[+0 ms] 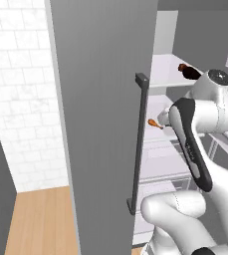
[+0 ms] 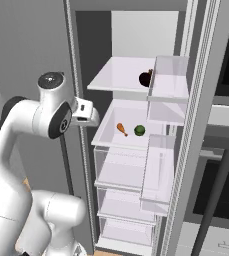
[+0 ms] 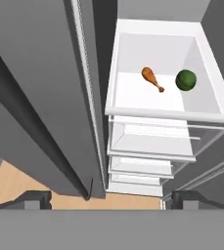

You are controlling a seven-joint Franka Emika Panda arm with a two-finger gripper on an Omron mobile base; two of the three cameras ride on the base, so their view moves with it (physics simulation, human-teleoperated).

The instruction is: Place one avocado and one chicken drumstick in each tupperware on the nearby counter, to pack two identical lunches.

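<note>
Jaws point(image 3: 103, 199) spread wide, holding nothing — in front of the fridge; chicken drumstick point(image 3: 152, 79) beside avocado point(image 3: 186, 80).

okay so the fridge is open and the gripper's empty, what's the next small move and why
Probably reach forward and down toward the chicken drumstick on the fridge shelf. The gripper is open, holds nothing, and hangs outside the fridge; the drumstick lies apart from the avocado.

White arm point(image 2: 16, 130) rising, elbow bending, wrist reaching forward; gripper point(image 3: 103, 199) pointing downward, jaws standing wide apart, holding nothing.
</note>
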